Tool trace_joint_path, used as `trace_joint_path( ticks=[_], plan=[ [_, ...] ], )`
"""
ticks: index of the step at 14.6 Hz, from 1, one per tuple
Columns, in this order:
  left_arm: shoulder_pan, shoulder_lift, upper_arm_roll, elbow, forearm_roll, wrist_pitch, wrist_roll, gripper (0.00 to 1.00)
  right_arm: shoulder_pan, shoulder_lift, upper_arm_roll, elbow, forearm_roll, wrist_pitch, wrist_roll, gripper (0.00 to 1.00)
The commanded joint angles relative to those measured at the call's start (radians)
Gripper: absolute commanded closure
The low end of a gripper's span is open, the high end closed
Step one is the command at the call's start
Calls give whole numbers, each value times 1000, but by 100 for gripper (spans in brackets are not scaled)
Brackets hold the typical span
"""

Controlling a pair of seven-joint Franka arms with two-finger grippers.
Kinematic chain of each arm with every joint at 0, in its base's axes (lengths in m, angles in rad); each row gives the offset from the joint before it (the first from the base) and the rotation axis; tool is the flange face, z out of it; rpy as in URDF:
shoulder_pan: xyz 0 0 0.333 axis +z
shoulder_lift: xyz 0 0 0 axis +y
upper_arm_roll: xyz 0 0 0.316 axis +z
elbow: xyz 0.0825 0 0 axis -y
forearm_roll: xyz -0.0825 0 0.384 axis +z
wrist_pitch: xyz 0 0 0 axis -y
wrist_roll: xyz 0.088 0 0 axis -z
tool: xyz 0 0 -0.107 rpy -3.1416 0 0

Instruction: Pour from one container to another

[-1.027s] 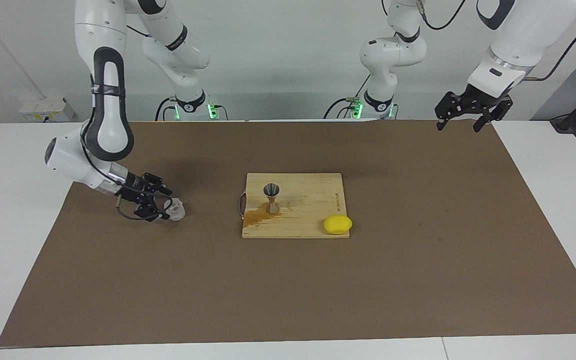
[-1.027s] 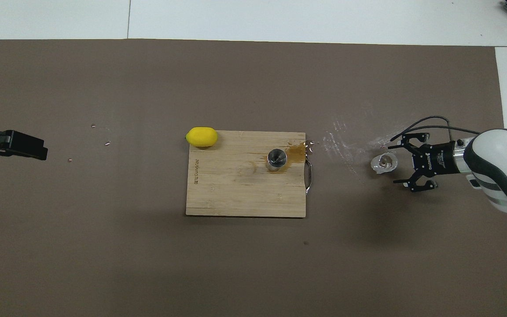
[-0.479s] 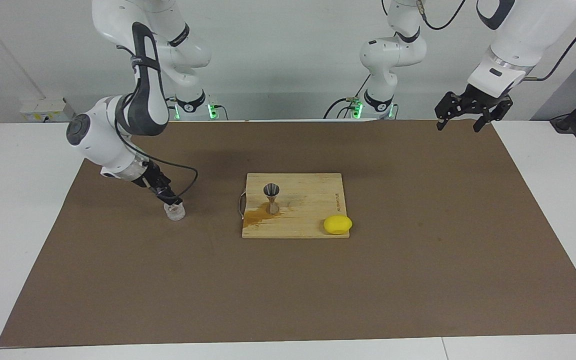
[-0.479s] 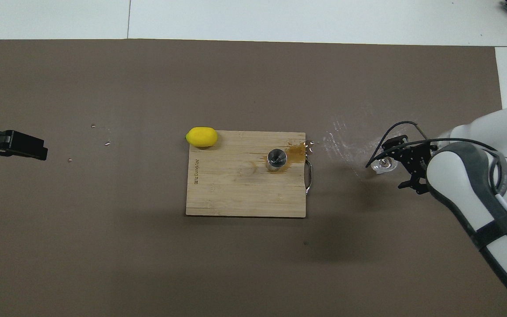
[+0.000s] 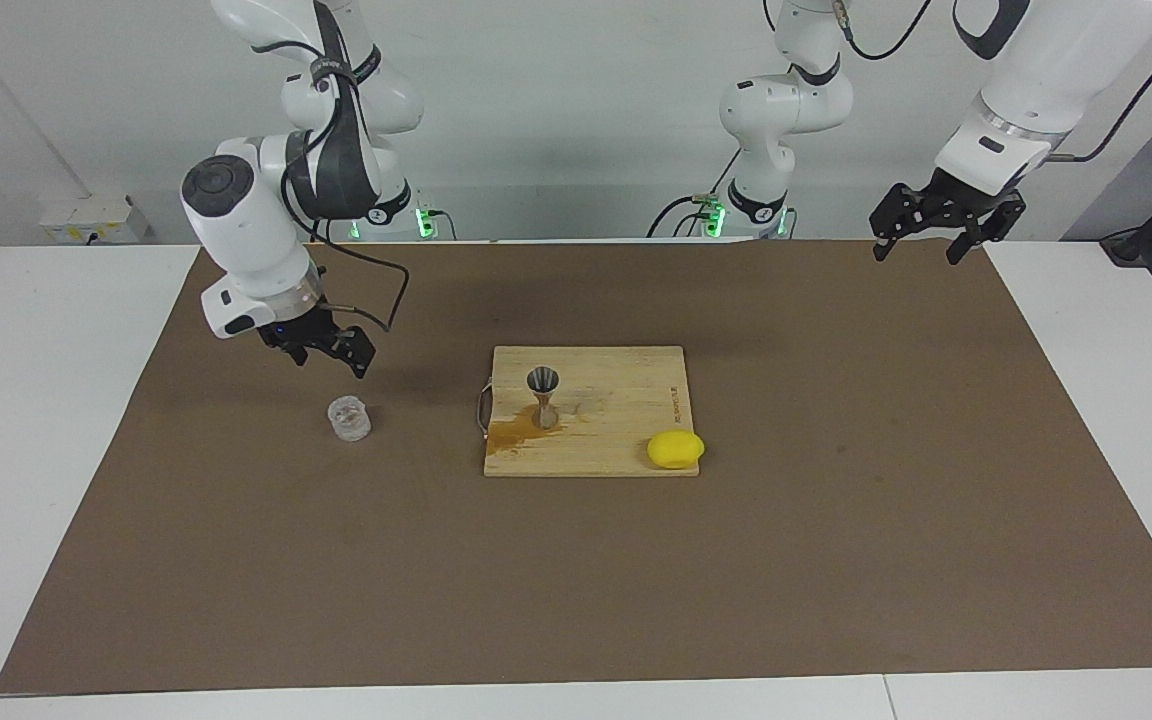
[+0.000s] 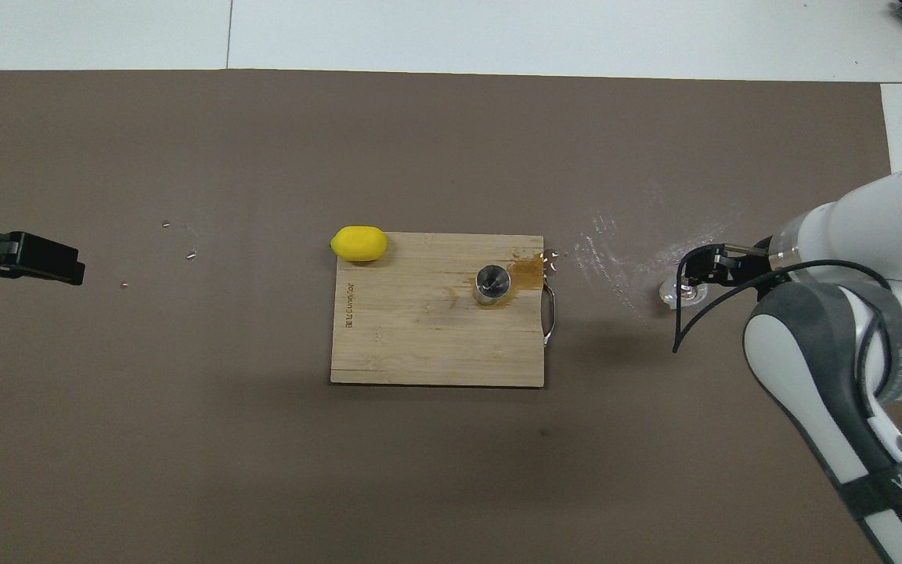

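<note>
1. Two claws are up in the air, neither touching anything. The right claw (image 5: pixel 328 352) hangs over the brown mat beside the small clear faceted glass cup (image 5: pixel 348 418), its fingers spread and nothing between them. The left claw (image 5: pixel 941 232) waits over the mat's edge at the left arm's end of the counter, fingers likewise spread and bare.
2. The glass cup stands upright on the brown mat (image 5: pixel 836 520), toward the right arm's end, well apart from the rectangular bamboo cutting board (image 5: pixel 626 400).
3. The small silver-grey hourglass-shaped metal jigger (image 5: pixel 543 393) stands upright on the board, near the edge with the metal handle (image 5: pixel 482 407). An amber puddle (image 5: pixel 516 432) wets the board at its foot. A yellow lemon (image 5: pixel 676 449) lies at the board's corner toward the left arm's end.
4. The facing view shows clear air between the right claw and the cup; in the overhead view the claw (image 6: pixel 705 265) overlaps the cup (image 6: pixel 674 294), so no gap can be read there.
5. The overhead view alone shows whitish smears (image 6: pixel 615 251) on the mat between board and cup, and a few tiny specks (image 6: pixel 191 254) toward the left arm's end. Only the left claw's tip (image 6: pixel 48 262) enters it.
6. The white counter (image 5: pixel 36 420) carries the mat; a pale wall rises past the arm bases.
</note>
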Motion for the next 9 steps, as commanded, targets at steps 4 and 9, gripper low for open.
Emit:
trace_joint_path(
  ticks=[4, 9],
  plan=[
    [-1, -1, 2, 3, 0, -15, 2, 0, -11, 13, 14, 369, -34, -305, -50, 0],
    [-1, -1, 2, 2, 0, -16, 2, 0, -16, 5, 14, 416, -34, -422, -59, 0]
  ],
)
